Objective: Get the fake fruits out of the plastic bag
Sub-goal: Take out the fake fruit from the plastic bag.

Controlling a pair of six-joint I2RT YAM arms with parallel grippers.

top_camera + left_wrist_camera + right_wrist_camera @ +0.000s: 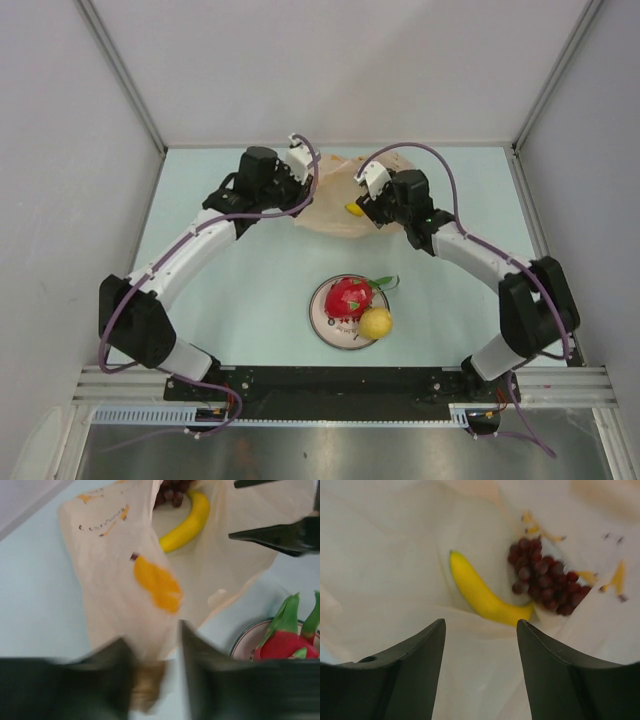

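- Top view: 1 plastic bag (335,205) lies at the far middle of the table (250,300), between 2 arms. 1 plate (322,318) nearer the bases holds 2 fruits: 1 dragon fruit (349,297) and 1 lemon (376,323).
- Left wrist view: the left gripper (156,672), blurred, seems to pinch the bag's edge between its 2 fingers. 1 banana (187,524) shows in the bag.
- Right wrist view: the right gripper (481,630) is spread, holding nothing, above 1 banana and 1 grape bunch (545,576) in the bag.

Bag (120,575) print — blurred, no readable text
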